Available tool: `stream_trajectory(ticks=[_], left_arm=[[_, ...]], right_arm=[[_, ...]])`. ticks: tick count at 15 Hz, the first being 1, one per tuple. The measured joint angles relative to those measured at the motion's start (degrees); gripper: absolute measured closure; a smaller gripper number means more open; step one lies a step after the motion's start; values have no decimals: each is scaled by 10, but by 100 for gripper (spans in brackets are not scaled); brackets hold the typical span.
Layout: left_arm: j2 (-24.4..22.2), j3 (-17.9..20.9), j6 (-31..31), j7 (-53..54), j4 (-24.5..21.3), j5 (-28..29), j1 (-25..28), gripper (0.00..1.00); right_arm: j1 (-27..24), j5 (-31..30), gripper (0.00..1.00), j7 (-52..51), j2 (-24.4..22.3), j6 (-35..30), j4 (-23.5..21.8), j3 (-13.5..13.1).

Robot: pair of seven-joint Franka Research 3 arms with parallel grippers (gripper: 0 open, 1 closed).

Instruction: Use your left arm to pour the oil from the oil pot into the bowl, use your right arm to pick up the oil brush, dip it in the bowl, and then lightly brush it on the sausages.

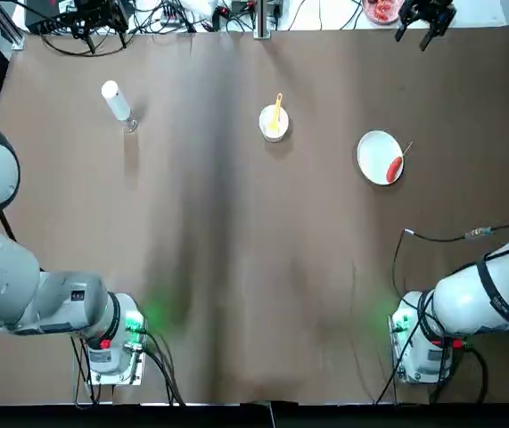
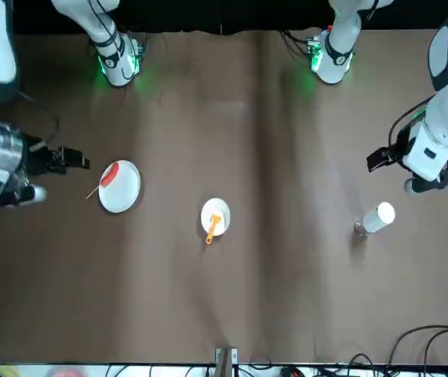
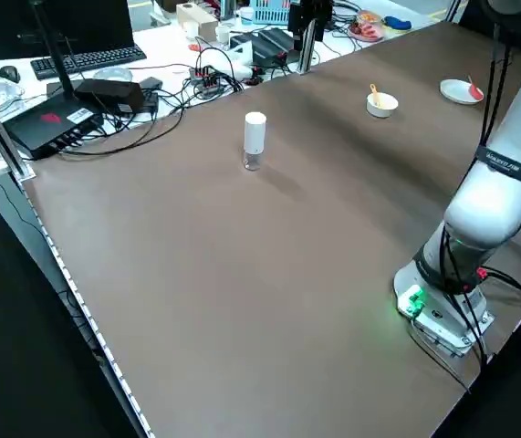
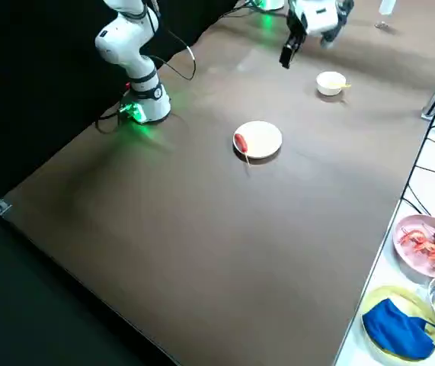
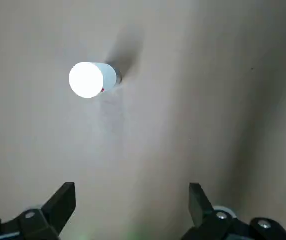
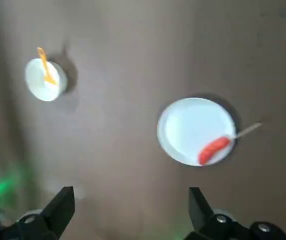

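1. One oil pot [image 1: 117, 99].
2. One small bowl [image 1: 266, 117].
3. One oil brush [image 1: 278, 104].
4. One sausage [image 1: 394, 169] and one skewer [image 1: 407, 148].
5. One flat white plate [image 1: 374, 152].
6. Two robot arms: one left arm [image 1: 45, 297], one right arm [image 1: 490, 290].
7. Two end effectors: one left end effector [image 5: 132, 196], one right end effector [image 6: 132, 200], each with two fingers.
8. One keyboard [image 3: 87, 61].
9. One computer mouse [image 3: 8, 72].
10. One blue cloth [image 4: 397, 332].

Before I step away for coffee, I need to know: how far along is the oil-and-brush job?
Nothing looks done: the oil pot stands on the table, the oil brush rests in the bowl. Neither gripper holds anything. Pouring, dipping and brushing the sausage seem left.
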Motion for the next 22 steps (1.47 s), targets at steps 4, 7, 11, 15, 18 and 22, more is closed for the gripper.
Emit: stream_trajectory(ticks=[4,7,11,15,18,22], left_arm=[[0,0,0,0,0,0,0,0],[0,0,0,0,0,0,0,0],[0,0,0,-1,0,0,0,0],[0,0,0,-1,0,0,0,0],[0,0,0,-1,0,0,0,0],[0,0,0,-1,0,0,0,0]], right_arm=[[3,-102,0,-2,-81,-9,-9,8],[3,-106,0,-2,-139,12,-58,8],[5,-140,0,-5,-190,47,-130,13],[6,-169,0,-5,-193,68,-138,15],[-2,-170,0,-5,-193,81,-138,9],[-4,-170,0,-5,-193,80,-138,9]])
